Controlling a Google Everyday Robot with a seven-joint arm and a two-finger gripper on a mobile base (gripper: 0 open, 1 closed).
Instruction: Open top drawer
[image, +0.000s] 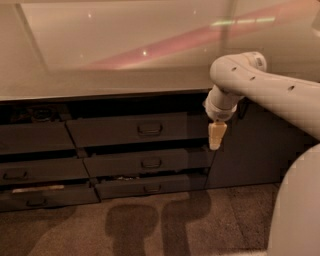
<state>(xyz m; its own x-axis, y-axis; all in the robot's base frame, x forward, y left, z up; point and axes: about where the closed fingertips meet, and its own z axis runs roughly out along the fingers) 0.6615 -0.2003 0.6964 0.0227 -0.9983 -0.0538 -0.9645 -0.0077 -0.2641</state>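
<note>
The top drawer (115, 131) is the widest dark grey front under the counter edge, with a small bar handle (150, 128) at its centre and a dark gap above it. My gripper (216, 137) hangs from the white arm (260, 87), pointing down, just right of the drawer's right end and level with its front. Its pale fingers (216, 131) are wide open with nothing between them. It is well to the right of the handle and does not touch it.
Two narrower drawer fronts (150, 163) (150, 187) sit below the top drawer, and more drawers (30, 172) stand to the left. A dark cabinet panel (250, 150) is on the right. The glossy countertop (125, 55) overhangs. My white base (297, 210) fills the lower right.
</note>
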